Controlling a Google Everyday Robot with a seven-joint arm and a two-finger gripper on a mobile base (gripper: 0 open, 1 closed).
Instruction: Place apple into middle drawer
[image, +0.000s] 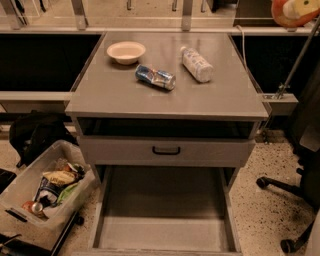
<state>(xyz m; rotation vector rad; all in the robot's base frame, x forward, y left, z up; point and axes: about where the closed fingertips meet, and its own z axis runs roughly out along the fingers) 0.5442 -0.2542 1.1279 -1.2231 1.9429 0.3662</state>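
Note:
The apple (292, 12), red with a yellow-orange blush, hangs in the air at the top right edge of the camera view, cut off by the frame. My gripper (302, 7) is up there shut on it, showing only as a pale yellowish piece across the fruit. It is far above and to the right of the cabinet. The middle drawer (165, 220) is pulled out at the bottom of the cabinet, its flat grey floor bare. Above it sits a shut grey drawer front with a small black handle (166, 150).
On the cabinet top (110, 95) are a white bowl (126, 52), a crushed can (156, 77) and a lying plastic bottle (196, 64). A clear bin of rubbish (47, 187) stands at the left of the drawer. A chair base (280, 187) and a slanted metal rod (295, 60) are at the right.

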